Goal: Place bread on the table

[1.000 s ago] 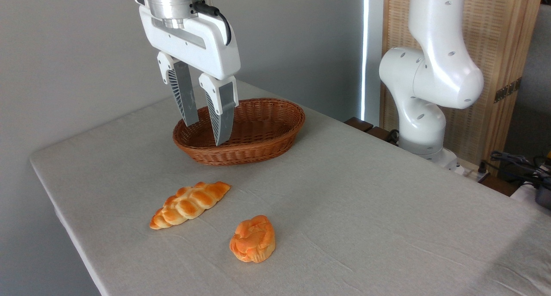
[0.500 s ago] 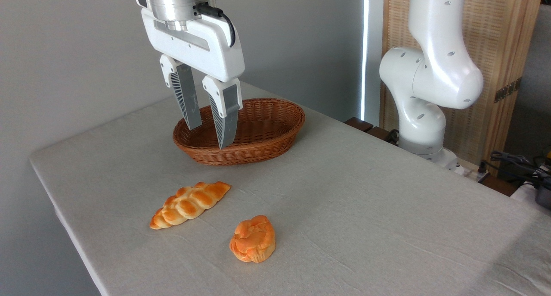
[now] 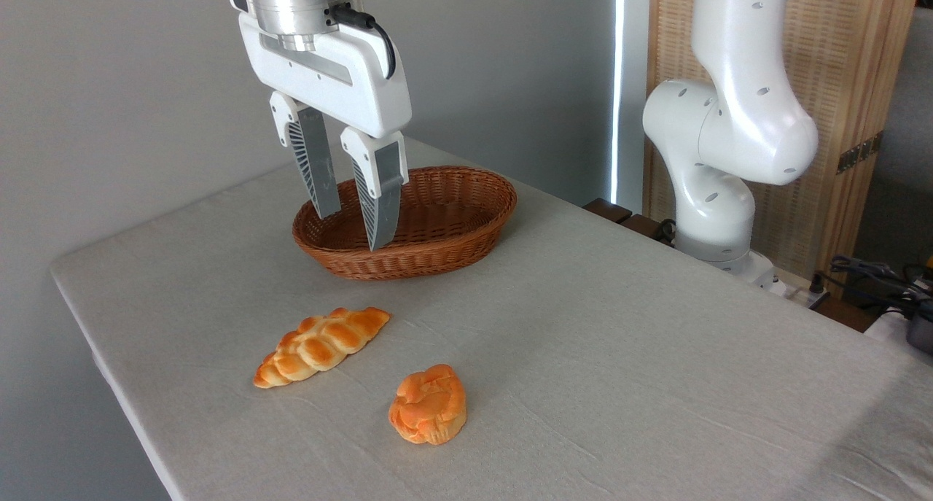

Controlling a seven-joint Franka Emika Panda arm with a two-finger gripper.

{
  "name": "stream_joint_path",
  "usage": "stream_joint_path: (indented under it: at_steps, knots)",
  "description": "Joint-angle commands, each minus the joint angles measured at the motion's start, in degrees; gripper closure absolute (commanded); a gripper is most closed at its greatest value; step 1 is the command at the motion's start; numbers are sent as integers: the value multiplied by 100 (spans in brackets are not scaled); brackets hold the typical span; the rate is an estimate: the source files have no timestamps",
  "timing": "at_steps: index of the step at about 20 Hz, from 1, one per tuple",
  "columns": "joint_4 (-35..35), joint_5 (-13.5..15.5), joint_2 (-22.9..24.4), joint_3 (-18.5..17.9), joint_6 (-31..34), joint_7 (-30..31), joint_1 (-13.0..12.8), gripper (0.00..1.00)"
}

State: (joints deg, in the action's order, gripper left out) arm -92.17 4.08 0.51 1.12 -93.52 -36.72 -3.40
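The bread (image 3: pixel 428 404), a small round orange-golden bun with a lumpy knotted top, lies on the table (image 3: pixel 619 355) near its front edge. The table is covered in light grey-beige cloth. My gripper (image 3: pixel 353 231) hangs high above the table in front of a brown wicker basket (image 3: pixel 466 209). Its two grey fingers are apart with nothing between them, so it is open.
A long braided golden loaf (image 3: pixel 321 346) lies on the cloth left of the bun. The oval basket stands at the back of the table and looks empty. The arm's white base (image 3: pixel 721 187) rises at the right rear, with cables (image 3: pixel 875 275) beside it.
The gripper has shifted slightly right since a second ago, then held almost still. The bun, the loaf and the basket have not moved.
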Motion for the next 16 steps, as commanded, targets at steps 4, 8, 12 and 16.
stream_joint_path:
  at_steps: [4,8,12,16]
  knots:
    - [41,-83,-7,-251,123,-81,-214,0]
    - [41,-74,-7,-261,123,-63,-232,0]
    - [50,-74,-7,-270,123,-46,-223,0]
    - [59,-57,-16,-314,123,-81,-223,0]
